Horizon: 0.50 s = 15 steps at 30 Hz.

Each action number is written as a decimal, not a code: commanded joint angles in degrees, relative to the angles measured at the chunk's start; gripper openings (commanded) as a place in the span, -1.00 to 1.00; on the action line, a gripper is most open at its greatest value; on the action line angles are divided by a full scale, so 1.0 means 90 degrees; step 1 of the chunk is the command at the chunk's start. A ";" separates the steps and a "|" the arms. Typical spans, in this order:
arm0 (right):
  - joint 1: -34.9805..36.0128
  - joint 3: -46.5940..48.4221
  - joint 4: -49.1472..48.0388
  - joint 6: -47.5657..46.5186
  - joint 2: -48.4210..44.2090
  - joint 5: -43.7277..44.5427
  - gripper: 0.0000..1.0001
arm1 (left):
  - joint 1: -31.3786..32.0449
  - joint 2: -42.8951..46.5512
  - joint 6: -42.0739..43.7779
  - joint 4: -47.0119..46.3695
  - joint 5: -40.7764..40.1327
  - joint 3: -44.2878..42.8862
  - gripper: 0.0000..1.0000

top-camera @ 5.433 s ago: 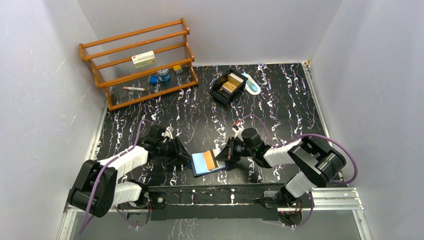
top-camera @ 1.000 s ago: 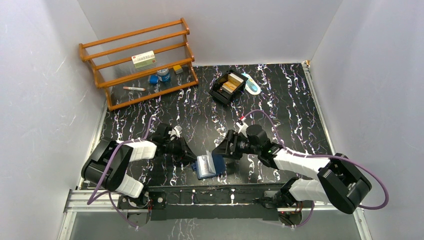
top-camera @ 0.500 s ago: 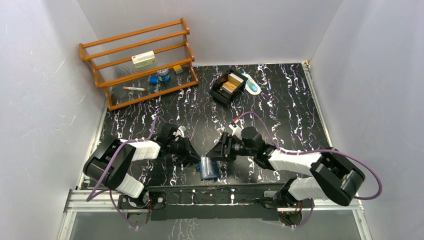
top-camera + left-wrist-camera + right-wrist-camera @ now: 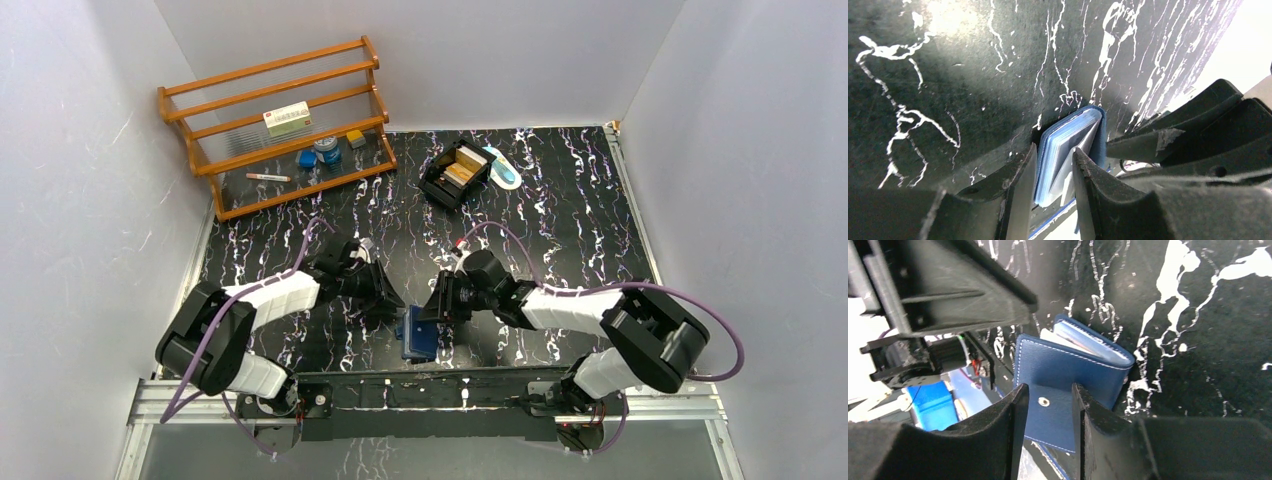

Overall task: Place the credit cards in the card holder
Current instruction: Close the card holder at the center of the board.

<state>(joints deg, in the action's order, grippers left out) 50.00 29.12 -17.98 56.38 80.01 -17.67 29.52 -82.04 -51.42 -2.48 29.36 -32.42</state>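
The navy card holder (image 4: 417, 337) sits near the table's front edge, folded almost shut. My left gripper (image 4: 392, 300) is at its left side and my right gripper (image 4: 432, 310) is at its right. In the left wrist view the light-blue pocket leaf of the card holder (image 4: 1068, 135) lies between the parted jaws of my left gripper (image 4: 1054, 150). In the right wrist view the cover (image 4: 1068, 365) and its snap tab (image 4: 1044, 401) show in the gap of my right gripper (image 4: 1049, 388). Gold credit cards (image 4: 462, 167) lie in the black tray.
A black tray (image 4: 438, 186) stands at the back centre, with a white-and-blue object (image 4: 505, 170) beside it. A wooden rack (image 4: 275, 120) at the back left holds a white-and-red box (image 4: 287, 118) and small items. White walls enclose the table.
The card holder went from lying open to folded nearly shut. Both grippers moved in toward it. The left jaws have narrowed and the right jaws have widened.
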 commanded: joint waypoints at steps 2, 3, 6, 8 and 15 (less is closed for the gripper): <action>0.0104 0.0594 0.0831 -0.0644 0.0403 0.0392 -0.15 | 0.0017 0.0634 0.0453 0.1388 -0.0378 -0.0248 -0.41; 0.0129 0.0680 0.0980 -0.0735 0.0482 0.0439 -0.17 | 0.0018 0.0714 0.0512 0.1472 -0.0324 -0.0232 -0.43; 0.0231 0.1042 0.1659 -0.1113 0.0790 0.0731 -0.19 | 0.0022 0.0945 0.0723 0.1543 -0.0055 -0.0110 -0.51; 0.0261 0.1148 0.1931 -0.1312 0.0922 0.0869 -0.20 | 0.0048 0.1011 0.0922 0.1569 -0.0010 -0.0035 -0.52; 0.0282 0.1214 0.2277 -0.1674 0.1051 0.1206 -0.22 | 0.0541 0.1089 0.1872 0.1568 -0.0771 -0.0107 -0.56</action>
<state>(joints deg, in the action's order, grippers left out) 52.47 39.55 -3.97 45.80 87.61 -12.78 31.83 -74.28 -40.34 9.50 25.93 -33.12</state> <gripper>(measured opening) 0.391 0.231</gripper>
